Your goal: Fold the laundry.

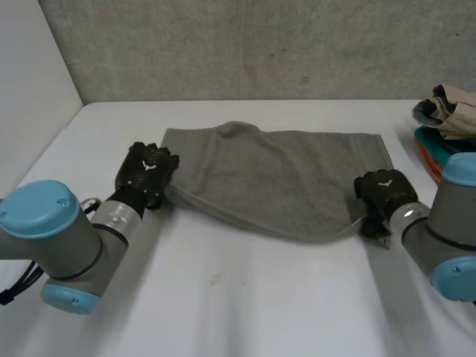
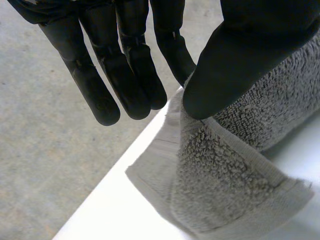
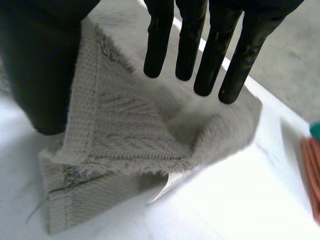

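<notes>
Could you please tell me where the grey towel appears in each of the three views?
Head view: grey towel spread between left robot hand and right robot hand.
Left wrist view: a corner pinched under the left robot hand's thumb.
Right wrist view: a corner pinched under the right robot hand's thumb.
Shared landmark: the white table.

We seem to be in a lab or test cell: a bare grey concrete wall (image 1: 260, 44) runs across the top of the frame, a plain white table (image 1: 245, 297) lies below it, and a white panel (image 1: 30, 89) closes the upper left.
</notes>
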{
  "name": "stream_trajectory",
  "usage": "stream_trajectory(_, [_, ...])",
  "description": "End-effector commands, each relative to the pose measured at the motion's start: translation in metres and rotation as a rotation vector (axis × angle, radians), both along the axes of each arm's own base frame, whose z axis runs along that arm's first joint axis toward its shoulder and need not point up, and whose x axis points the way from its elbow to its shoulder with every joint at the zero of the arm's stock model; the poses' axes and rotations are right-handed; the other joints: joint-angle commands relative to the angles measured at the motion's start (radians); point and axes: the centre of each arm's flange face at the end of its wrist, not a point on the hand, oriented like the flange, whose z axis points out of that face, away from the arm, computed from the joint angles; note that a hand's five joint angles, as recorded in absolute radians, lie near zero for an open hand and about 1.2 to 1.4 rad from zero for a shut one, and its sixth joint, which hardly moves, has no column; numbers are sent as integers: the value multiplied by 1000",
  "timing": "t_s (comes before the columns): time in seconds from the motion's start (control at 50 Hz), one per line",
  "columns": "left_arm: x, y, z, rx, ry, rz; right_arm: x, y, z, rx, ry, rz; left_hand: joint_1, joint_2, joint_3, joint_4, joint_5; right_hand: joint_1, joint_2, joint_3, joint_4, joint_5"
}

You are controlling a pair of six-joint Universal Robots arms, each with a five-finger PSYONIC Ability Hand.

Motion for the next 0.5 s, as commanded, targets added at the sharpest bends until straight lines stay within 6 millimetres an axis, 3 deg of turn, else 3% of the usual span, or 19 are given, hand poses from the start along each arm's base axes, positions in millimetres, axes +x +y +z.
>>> stream_trajectory(0.02, [8,-5,17,-32,20,25,-40,-19,17,55,-232,-204,241,196,201,194,240,-9,-44,-48,-48,-55])
stream_trajectory(0.16, [9,-3,17,-16,16,26,-52,-20,12,142,-262,-247,241,196,201,194,240,108,73,69,70,62])
stream_trajectory(0.24, [10,-4,17,-14,17,30,-53,-21,7,173,-258,-260,241,196,201,194,240,533,498,494,494,487])
stream_trajectory(0.26, [10,-3,17,-11,17,30,-55,-21,8,175,-255,-262,241,196,201,194,240,867,832,828,829,821])
stream_trajectory(0.38, [12,3,8,52,-2,25,-62,-18,13,144,-153,-221,241,196,201,194,240,871,836,832,832,825])
stream_trajectory(0.5, [15,8,-1,120,-26,26,-56,11,22,60,222,-29,241,196,201,194,240,871,836,832,832,825])
